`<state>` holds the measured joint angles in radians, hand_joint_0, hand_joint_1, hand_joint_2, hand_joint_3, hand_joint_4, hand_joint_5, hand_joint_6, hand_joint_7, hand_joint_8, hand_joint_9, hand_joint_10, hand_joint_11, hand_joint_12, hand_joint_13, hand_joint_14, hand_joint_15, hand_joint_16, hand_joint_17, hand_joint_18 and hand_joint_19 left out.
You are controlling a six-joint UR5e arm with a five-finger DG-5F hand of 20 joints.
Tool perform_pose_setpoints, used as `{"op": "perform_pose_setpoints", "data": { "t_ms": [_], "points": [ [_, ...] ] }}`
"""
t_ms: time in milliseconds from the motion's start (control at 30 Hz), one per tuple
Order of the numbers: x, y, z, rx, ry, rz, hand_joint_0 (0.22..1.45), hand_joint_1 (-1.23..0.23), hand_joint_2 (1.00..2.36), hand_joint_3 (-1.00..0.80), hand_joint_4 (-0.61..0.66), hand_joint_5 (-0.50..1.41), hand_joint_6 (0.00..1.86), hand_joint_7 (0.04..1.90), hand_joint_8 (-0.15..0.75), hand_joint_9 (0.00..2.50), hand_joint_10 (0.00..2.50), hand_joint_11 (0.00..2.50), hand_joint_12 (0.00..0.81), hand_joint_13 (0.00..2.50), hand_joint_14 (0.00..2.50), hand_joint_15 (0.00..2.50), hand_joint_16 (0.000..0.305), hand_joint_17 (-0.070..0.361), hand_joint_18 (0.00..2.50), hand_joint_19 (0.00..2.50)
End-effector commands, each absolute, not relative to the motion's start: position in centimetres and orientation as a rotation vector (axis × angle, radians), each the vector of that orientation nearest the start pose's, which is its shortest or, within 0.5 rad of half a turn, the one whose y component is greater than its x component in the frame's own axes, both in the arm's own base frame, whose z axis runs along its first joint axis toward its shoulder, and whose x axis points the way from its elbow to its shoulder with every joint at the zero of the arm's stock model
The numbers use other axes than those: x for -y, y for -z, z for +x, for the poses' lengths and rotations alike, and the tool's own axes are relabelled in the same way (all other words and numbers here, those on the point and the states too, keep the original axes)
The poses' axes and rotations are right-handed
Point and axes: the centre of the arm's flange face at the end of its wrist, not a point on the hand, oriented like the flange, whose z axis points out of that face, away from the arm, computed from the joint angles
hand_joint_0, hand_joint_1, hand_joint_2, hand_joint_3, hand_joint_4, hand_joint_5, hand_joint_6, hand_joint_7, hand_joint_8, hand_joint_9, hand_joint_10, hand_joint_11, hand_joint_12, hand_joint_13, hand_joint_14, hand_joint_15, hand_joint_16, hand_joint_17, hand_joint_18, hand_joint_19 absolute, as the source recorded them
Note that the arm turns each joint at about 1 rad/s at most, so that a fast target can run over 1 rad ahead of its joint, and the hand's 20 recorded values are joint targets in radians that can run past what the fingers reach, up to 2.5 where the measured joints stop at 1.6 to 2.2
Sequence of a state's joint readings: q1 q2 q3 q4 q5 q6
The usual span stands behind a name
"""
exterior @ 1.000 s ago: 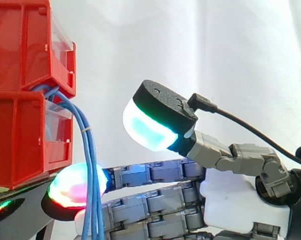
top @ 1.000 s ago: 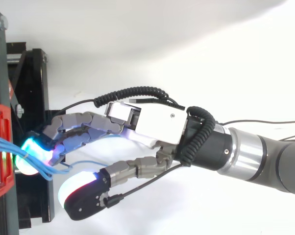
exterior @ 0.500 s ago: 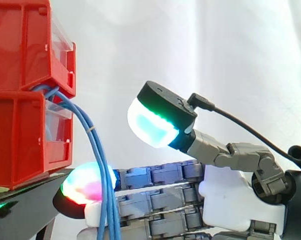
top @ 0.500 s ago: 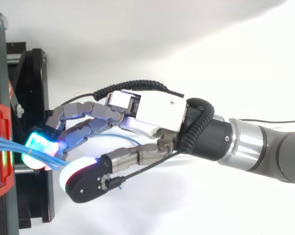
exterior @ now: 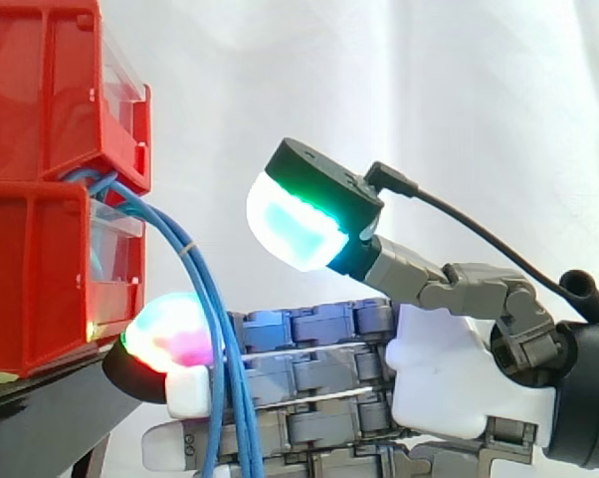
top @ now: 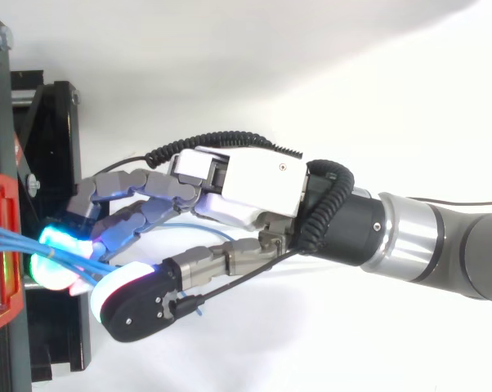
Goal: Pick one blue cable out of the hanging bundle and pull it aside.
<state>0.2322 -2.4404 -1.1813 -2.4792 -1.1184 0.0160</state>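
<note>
1. The blue cables (exterior: 180,239) are hanging from the red bins (exterior: 41,199) and draping across the straight fingers (exterior: 309,373) of the hand (exterior: 449,383).
2. The hand is lying open, with the thumb lifted well clear and nothing being gripped.
3. The strands are looking light, limp and slick, so they are likely to slide off the pads.
4. One strand is possibly sitting apart between the fingers, but it is hard to tell. Pinching it there seems best.

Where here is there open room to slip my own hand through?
Free in the top view: the white stretch above the robot hand, right of the black stand, and another below the arm. Crowded: where the blue cables drop from the red bins against it.
</note>
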Motion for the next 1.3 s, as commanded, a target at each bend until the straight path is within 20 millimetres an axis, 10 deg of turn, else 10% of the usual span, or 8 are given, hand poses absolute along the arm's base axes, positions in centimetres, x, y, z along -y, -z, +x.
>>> {"op": "perform_pose_setpoints", "data": {
  "t_ms": [0,1267],
  "points": [
    [-0.8,-17.5,79.9,-0.892,-1.196,1.228,0.58,-0.65,1.01,-0.41,0.2,-0.08,0.5,1.23,0.267,0.76,0.01,0.42,0.339,0.63,0.01,0.34,0.047,0.106,0.46,0.4],
    [2.9,-22.4,79.9,-1.017,-1.099,1.346,0.57,-0.65,1.0,-0.43,0.18,-0.1,0.64,1.02,0.274,0.77,0.02,0.44,0.349,0.66,0.02,0.36,0.049,0.111,0.5,0.43]
  ]
}}
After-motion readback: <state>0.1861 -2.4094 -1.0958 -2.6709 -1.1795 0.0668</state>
